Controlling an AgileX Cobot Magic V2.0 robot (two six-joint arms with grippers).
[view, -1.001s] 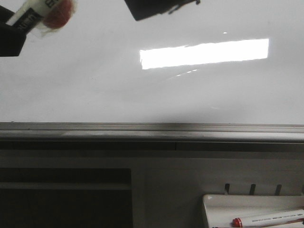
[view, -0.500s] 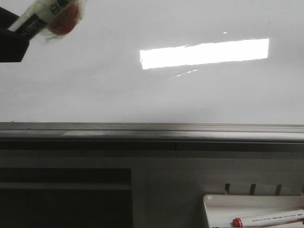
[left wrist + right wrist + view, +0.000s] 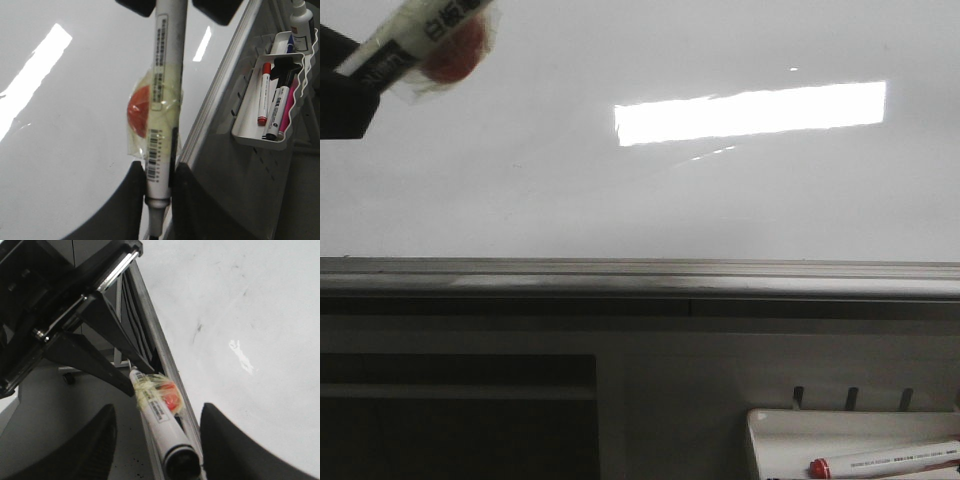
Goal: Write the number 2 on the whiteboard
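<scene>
Over the glossy whiteboard [image 3: 620, 200], left end effector [image 3: 159, 172] clamps a cylindrical marker [image 3: 162, 105]; right end effector [image 3: 157, 440] spread wide.

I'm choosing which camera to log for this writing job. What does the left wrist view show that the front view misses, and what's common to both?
Only the left wrist view shows the tray's full contents: several pens, including a red-capped one.

Only the front view shows the bright rectangular light reflection whole and the dark opening below the rail.

Both show the whiteboard, blank so far, its grey rail, and the marker's taped red blob.
</scene>
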